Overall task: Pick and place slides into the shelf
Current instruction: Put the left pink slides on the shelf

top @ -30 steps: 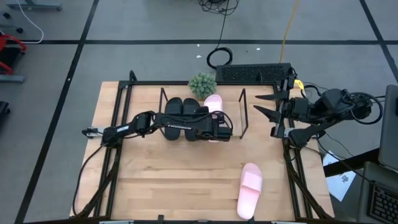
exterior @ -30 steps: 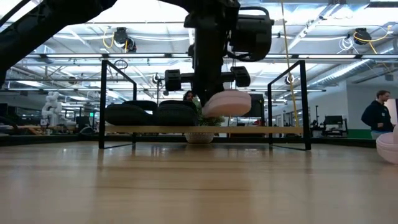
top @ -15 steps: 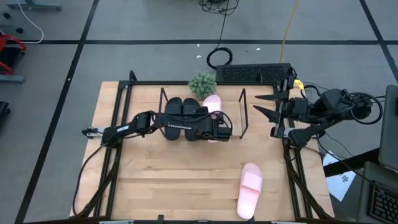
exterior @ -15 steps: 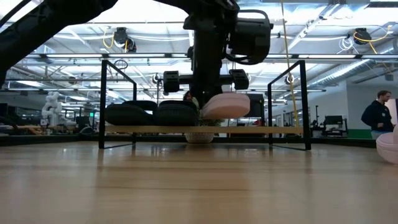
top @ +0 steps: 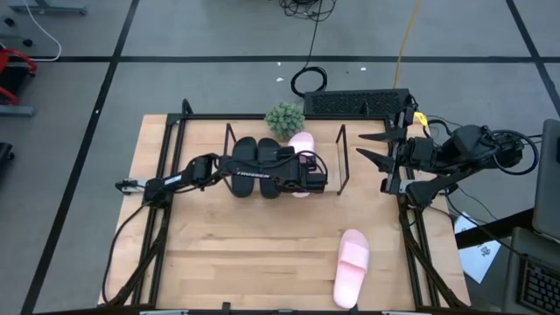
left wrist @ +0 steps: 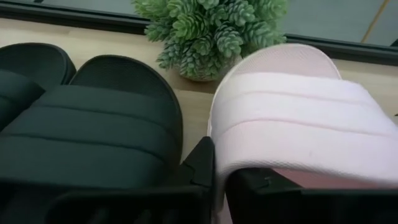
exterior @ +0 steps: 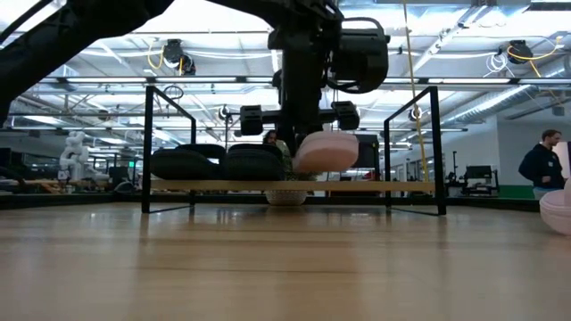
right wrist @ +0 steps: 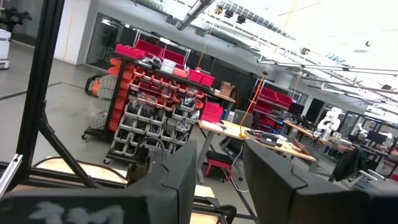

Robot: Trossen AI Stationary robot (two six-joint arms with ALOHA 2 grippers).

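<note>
**Third slide going onto the shelf, one pink slide left**

Wooden table (top: pixel 245 262) fills the middle of the high view, with grey floor around it. Nearest the lower edge of that frame, right of centre, lies the loose pink slide (top: pixel 351 268), flat on the boards and well apart from everything else; it has not been picked up yet.

Farther up, at the frame's centre, the left hand (top: pixel 308 175) reaches from the left across the shelf (top: pixel 342 157). It is closed on the strap of the other pink slide (left wrist: pixel 292 112); the wrist view shows one dark finger pressed against the inner edge of that slide. In the low view this pink slide (exterior: pixel 326 152) sits tilted, apparently just above the shelf board, so I judge it is not yet released. Just beside it on the shelf rest the two black slides (top: pixel 256 156), side by side, already placed.

Behind the shelf stands a small green plant (top: pixel 284 117).

Over the table's right edge in the high view waits the right hand (top: pixel 369 147), fingers partly open and holding nothing.

So two slides are done, a third is nearly set, and one remains.
</note>
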